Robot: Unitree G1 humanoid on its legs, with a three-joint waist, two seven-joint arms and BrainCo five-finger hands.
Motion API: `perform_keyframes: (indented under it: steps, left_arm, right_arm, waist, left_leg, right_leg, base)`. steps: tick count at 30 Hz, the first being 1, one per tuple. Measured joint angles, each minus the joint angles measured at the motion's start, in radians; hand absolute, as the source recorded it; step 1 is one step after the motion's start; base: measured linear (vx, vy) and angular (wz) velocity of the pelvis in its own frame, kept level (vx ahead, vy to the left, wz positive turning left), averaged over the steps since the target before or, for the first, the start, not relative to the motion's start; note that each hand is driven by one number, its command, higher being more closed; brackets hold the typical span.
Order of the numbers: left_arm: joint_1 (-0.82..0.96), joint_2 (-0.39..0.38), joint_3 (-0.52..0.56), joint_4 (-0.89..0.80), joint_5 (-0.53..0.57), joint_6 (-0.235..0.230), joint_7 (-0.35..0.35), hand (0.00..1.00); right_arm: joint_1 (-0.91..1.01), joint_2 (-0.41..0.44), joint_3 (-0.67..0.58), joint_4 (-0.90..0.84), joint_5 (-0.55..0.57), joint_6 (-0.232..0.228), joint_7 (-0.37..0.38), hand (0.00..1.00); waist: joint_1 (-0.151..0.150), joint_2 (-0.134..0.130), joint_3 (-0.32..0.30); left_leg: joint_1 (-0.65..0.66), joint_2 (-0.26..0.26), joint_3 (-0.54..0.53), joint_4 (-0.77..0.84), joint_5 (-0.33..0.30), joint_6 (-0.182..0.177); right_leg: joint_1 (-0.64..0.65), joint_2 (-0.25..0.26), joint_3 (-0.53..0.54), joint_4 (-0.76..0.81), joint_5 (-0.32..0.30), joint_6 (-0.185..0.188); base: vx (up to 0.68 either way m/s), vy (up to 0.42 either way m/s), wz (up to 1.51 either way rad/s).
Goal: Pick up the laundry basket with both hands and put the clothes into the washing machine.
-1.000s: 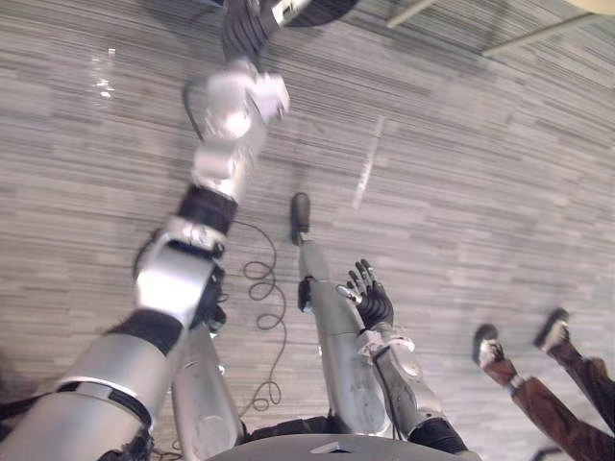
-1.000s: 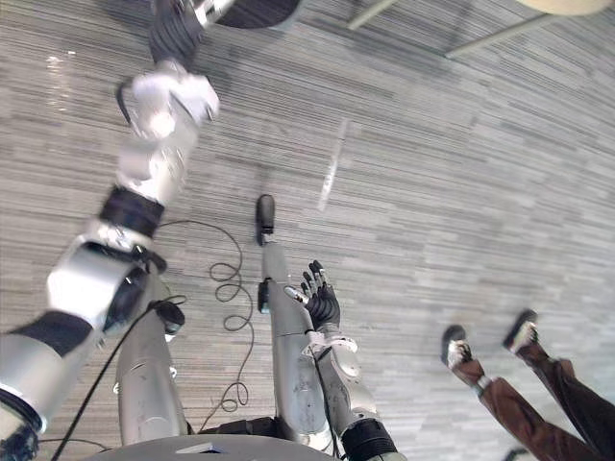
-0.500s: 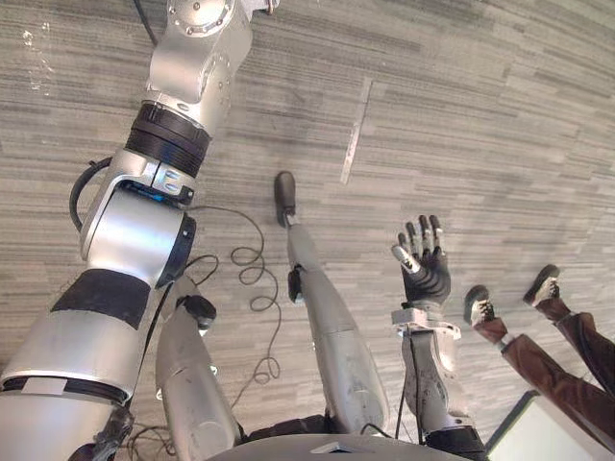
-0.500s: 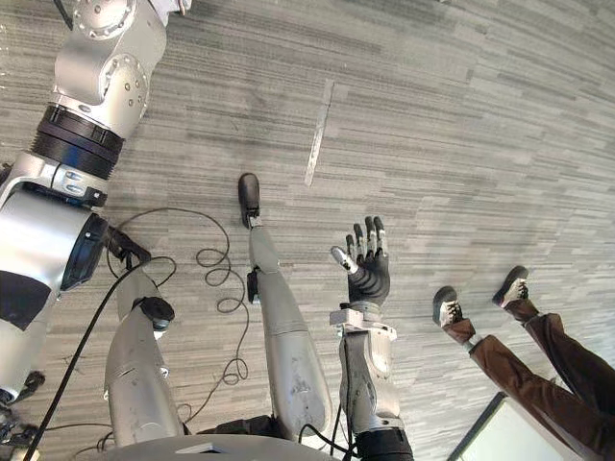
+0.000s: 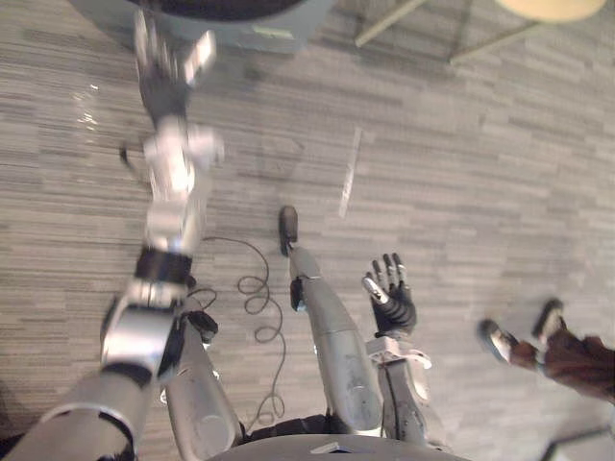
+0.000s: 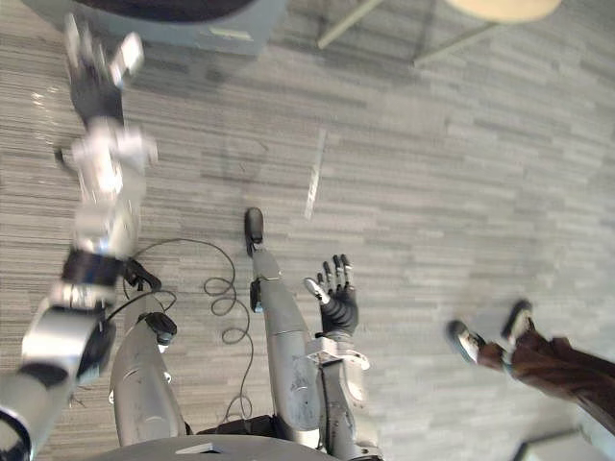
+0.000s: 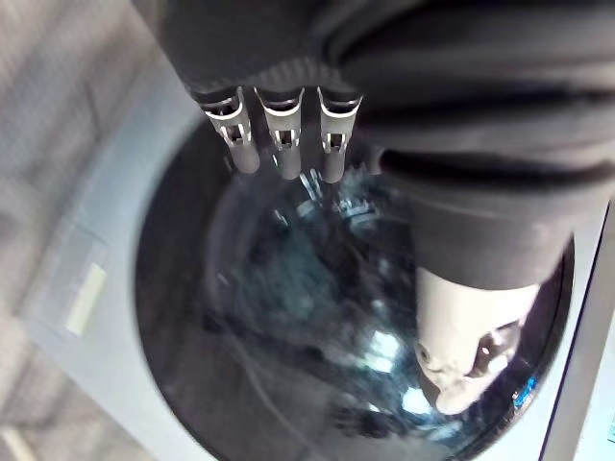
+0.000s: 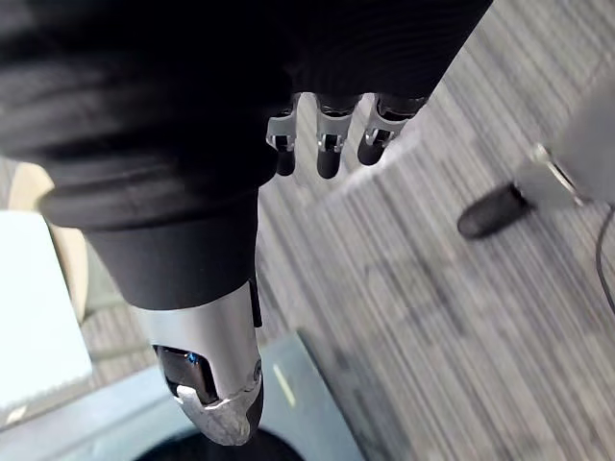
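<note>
1. Looking down from the head, we see our left hand [image 5: 165, 79] stretched far forward, fingers straight and spread, holding nothing, just short of the grey, box-shaped metal washing machine [image 5: 269, 29] at the far edge of the grey wood-grain plank floor [image 5: 461, 192].
2. Our left wrist view looks straight at the machine's round dark glass door [image 7: 317, 327]; blue reflections sit on the glass. We cannot tell from this whether the door is open or closed, nor whether any clothes lie in the drum.
3. Our right hand [image 5: 392, 298] is raised close to our body, palm down, fingers straight and relaxed, empty.
4. Neither hand carries the laundry basket or clothes, so we cannot say where they now are. Empty hands at the machine fit two stages: clothes already loaded, or the basket yet to be fetched.
5. Judging handling from the task alone: a laundry basket is likely light and fairly stiff, though its walls may flex, and a load can shift. We would take hold at opposite rims or handles, one hand each side, and keep it level.
6. Clothes are soft and limp; they drape, snag and trail, so a bunched grip should suit them better than a fingertip pinch.
7. A person's brown-trousered legs and shoes [image 5: 538, 341] are on our right, well apart from both hands.
</note>
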Motion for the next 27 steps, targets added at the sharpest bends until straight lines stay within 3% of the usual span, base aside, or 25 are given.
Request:
perform_keyframes:
  steps: [2,3,4,5,6,7,8,9,10,11,12,13,14,15,17,18,19,20,21,22,23,24,25,26,27]
  left_arm:
    - [0.230,-0.039,0.010,-0.010,0.027,0.001,-0.033,0.00]
    - [0.326,-0.067,0.019,-0.010,0.024,0.002,-0.055,0.00]
    - [0.428,-0.111,0.029,-0.011,0.024,0.002,-0.087,0.00]
    - [0.471,-0.126,0.031,-0.011,0.021,0.002,-0.099,0.00]
    - [0.540,-0.151,0.033,-0.008,0.006,0.000,-0.121,0.00]
    - [0.595,-0.172,0.034,-0.003,0.002,-0.001,-0.136,0.00]
    - [0.616,-0.179,0.030,0.005,0.003,-0.007,-0.145,0.00]
    - [0.634,-0.182,0.028,0.032,0.005,-0.013,-0.158,0.00]
    - [0.645,-0.183,0.019,0.096,0.005,-0.017,-0.176,0.00]
    - [0.649,-0.184,0.012,0.121,0.003,-0.012,-0.192,0.00]
    - [0.655,-0.184,-0.006,0.165,-0.001,-0.006,-0.227,0.00]
    - [0.688,-0.184,-0.012,0.189,-0.017,-0.005,-0.255,0.00]
    - [0.684,-0.176,-0.010,0.212,-0.023,-0.003,-0.266,0.00]
    - [0.699,-0.168,-0.006,0.242,-0.037,0.008,-0.272,0.00]
    - [0.737,-0.175,-0.009,0.259,-0.037,0.017,-0.289,0.00]
    - [0.754,-0.174,-0.006,0.263,-0.036,0.018,-0.290,0.00]
    - [0.768,-0.173,-0.006,0.276,-0.035,0.022,-0.291,0.00]
    - [0.779,-0.174,-0.006,0.293,-0.035,0.039,-0.291,0.00]
    - [0.790,-0.176,-0.006,0.293,-0.034,0.046,-0.291,0.00]
    - [0.793,-0.177,-0.004,0.293,-0.034,0.047,-0.290,0.00]
    - [0.787,-0.176,0.002,0.294,-0.033,0.048,-0.289,0.00]
    - [0.784,-0.178,0.010,0.300,-0.031,0.048,-0.288,0.00]
    - [0.759,-0.183,0.028,0.319,-0.019,0.047,-0.289,0.00]
    - [0.747,-0.185,0.036,0.335,-0.011,0.046,-0.289,0.00]
    - [0.739,-0.186,0.052,0.370,-0.010,0.045,-0.289,0.00]
  right_arm:
    - [0.000,-0.024,0.005,0.032,-0.010,0.001,0.007,0.00]
    - [0.002,-0.049,0.006,0.052,-0.014,0.003,0.009,0.00]
    - [0.021,-0.092,0.003,0.073,-0.052,0.012,0.010,0.00]
    - [0.034,-0.112,0.005,0.086,-0.065,0.019,0.011,0.00]
    - [0.045,-0.138,0.003,0.129,-0.117,0.032,0.014,0.00]
    - [0.047,-0.163,-0.009,0.174,-0.150,0.044,0.021,0.00]
    - [0.045,-0.170,-0.019,0.193,-0.169,0.047,0.021,0.00]
    - [0.038,-0.175,-0.035,0.223,-0.191,0.051,0.020,0.00]
    - [0.010,-0.185,-0.051,0.291,-0.220,0.064,0.020,0.00]
    - [-0.002,-0.194,-0.054,0.325,-0.246,0.070,0.020,0.00]
    - [-0.029,-0.214,-0.056,0.396,-0.285,0.088,0.020,0.00]
    - [-0.049,-0.227,-0.056,0.451,-0.303,0.096,0.020,0.00]
    - [-0.078,-0.210,-0.059,0.501,-0.313,0.108,0.018,0.00]
    - [-0.094,-0.192,-0.065,0.554,-0.324,0.126,0.019,0.00]
    - [-0.091,-0.163,-0.083,0.601,-0.325,0.132,0.025,0.00]
    - [-0.089,-0.135,-0.111,0.604,-0.325,0.133,0.028,0.00]
    - [-0.090,-0.126,-0.120,0.613,-0.326,0.135,0.028,0.00]
    - [-0.087,-0.115,-0.126,0.631,-0.327,0.141,0.029,0.00]
    - [-0.082,-0.114,-0.128,0.645,-0.346,0.146,0.030,0.00]
    - [-0.079,-0.112,-0.127,0.650,-0.359,0.149,0.031,0.00]
    - [-0.072,-0.112,-0.128,0.652,-0.365,0.150,0.035,0.00]
    - [-0.068,-0.115,-0.133,0.656,-0.365,0.150,0.037,0.00]
    - [-0.072,-0.118,-0.147,0.660,-0.372,0.150,0.039,0.00]
    - [-0.078,-0.123,-0.154,0.673,-0.399,0.149,0.038,0.00]
    - [-0.102,-0.136,-0.163,0.710,-0.449,0.152,0.038,0.00]
  waist:
    - [0.042,0.011,0.001]
    - [0.061,0.022,-0.003]
    - [0.080,0.046,-0.021]
    - [0.084,0.055,-0.034]
    - [0.101,0.076,-0.064]
    - [0.114,0.098,-0.103]
    - [0.117,0.107,-0.113]
    - [0.122,0.113,-0.117]
    - [0.119,0.119,-0.136]
    - [0.119,0.134,-0.153]
    - [0.126,0.154,-0.186]
    - [0.149,0.192,-0.217]
    - [0.154,0.164,-0.212]
    - [0.156,0.154,-0.220]
    - [0.149,0.135,-0.236]
    - [0.136,0.116,-0.247]
    - [0.130,0.104,-0.258]
    - [0.122,0.092,-0.277]
    - [0.113,0.099,-0.295]
    - [0.111,0.091,-0.302]
    - [0.109,0.085,-0.308]
    - [0.101,0.088,-0.310]
    - [0.083,0.096,-0.315]
    - [0.075,0.102,-0.314]
    - [0.065,0.090,-0.325]
  left_leg:
    - [0.046,0.029,-0.018,0.086,-0.070,0.046]
    - [0.066,0.036,-0.031,0.116,-0.103,0.107]
    - [0.075,0.046,-0.042,0.159,-0.139,0.213]
    - [0.080,0.044,-0.053,0.185,-0.151,0.239]
    - [0.097,0.045,-0.065,0.220,-0.148,0.295]
    - [0.088,0.045,-0.073,0.269,-0.110,0.303]
    - [0.082,0.044,-0.078,0.297,-0.085,0.290]
    - [0.074,0.031,-0.082,0.350,-0.087,0.251]
    - [0.071,-0.051,-0.079,0.384,-0.184,0.162]
    - [0.072,-0.095,-0.079,0.364,-0.211,0.138]
    - [0.087,-0.184,-0.080,0.267,-0.236,0.109]
    - [0.139,-0.255,-0.093,0.153,-0.219,0.152]
    - [0.154,-0.273,-0.092,0.156,-0.227,0.162]
    - [0.189,-0.284,-0.092,0.158,-0.259,0.167]
    - [0.240,-0.309,-0.119,0.193,-0.317,0.171]
    - [0.278,-0.323,-0.146,0.236,-0.362,0.171]
    - [0.300,-0.331,-0.161,0.253,-0.380,0.174]
    - [0.352,-0.340,-0.192,0.265,-0.413,0.173]
    - [0.406,-0.345,-0.226,0.251,-0.442,0.174]
    - [0.429,-0.349,-0.245,0.242,-0.448,0.170]
    - [0.475,-0.353,-0.280,0.211,-0.456,0.161]
    - [0.499,-0.353,-0.312,0.189,-0.456,0.158]
    - [0.517,-0.347,-0.360,0.162,-0.454,0.142]
    - [0.526,-0.342,-0.378,0.159,-0.454,0.130]
    - [0.551,-0.335,-0.405,0.159,-0.461,0.104]
  right_leg:
    - [0.047,-0.002,-0.022,0.095,-0.094,-0.004]
    - [0.080,-0.009,-0.040,0.122,-0.120,-0.006]
    - [0.115,-0.023,-0.062,0.177,-0.164,-0.012]
    - [0.130,-0.040,-0.072,0.203,-0.194,-0.017]
    - [0.170,-0.064,-0.099,0.247,-0.242,-0.024]
    - [0.206,-0.084,-0.122,0.264,-0.270,-0.029]
    - [0.231,-0.097,-0.133,0.264,-0.279,-0.028]
    - [0.274,-0.121,-0.144,0.256,-0.287,-0.021]
    - [0.331,-0.158,-0.159,0.213,-0.292,-0.018]
    - [0.350,-0.163,-0.165,0.183,-0.291,-0.017]
    - [0.380,-0.164,-0.183,0.121,-0.283,-0.004]
    - [0.397,-0.145,-0.175,0.108,-0.267,0.024]
    - [0.408,-0.160,-0.160,0.115,-0.261,0.045]
    - [0.461,-0.171,-0.171,0.107,-0.262,0.065]
    - [0.439,-0.211,-0.102,0.323,-0.262,0.103]
    - [0.396,-0.238,-0.037,0.521,-0.215,0.135]
    - [0.382,-0.245,-0.005,0.607,-0.172,0.134]
    - [0.359,-0.252,0.030,0.729,-0.045,0.118]
    - [0.344,-0.247,0.042,0.825,0.009,0.080]
    - [0.331,-0.241,0.044,0.862,-0.030,0.065]
    - [0.305,-0.215,0.041,0.894,-0.134,0.036]
    - [0.277,-0.183,0.047,0.864,-0.201,0.023]
    - [0.230,-0.132,0.088,0.724,-0.258,0.027]
    - [0.220,-0.109,0.127,0.620,-0.265,0.032]
    - [0.246,-0.059,0.223,0.357,-0.230,0.046]
  base:
    - [0.06,-0.062,0.24]
    - [0.09,-0.074,0.59]
    - [0.10,-0.070,0.75]
    - [0.11,-0.064,1.05]
    - [0.15,-0.076,1.06]
    - [0.13,-0.059,0.99]
    - [0.16,-0.049,0.82]
    - [0.16,0.050,0.87]
    - [0.20,0.081,0.79]
    - [0.21,0.172,0.66]
    - [0.24,0.203,0.17]
    - [0.25,0.214,0.04]
    - [0.29,0.164,0.09]
    - [0.29,0.101,0.37]
    - [0.32,0.080,0.60]
    - [0.28,0.056,0.64]
    - [0.37,0.020,0.79]
    - [0.50,-0.048,0.75]
    - [0.52,-0.064,0.71]
    - [0.53,-0.105,0.69]
    - [0.34,-0.111,0.68]
    - [0.49,-0.225,1.16]
    - [0.40,-0.226,1.11]
    - [0.50,-0.297,1.20]
    - [0.35,-0.219,0.79]
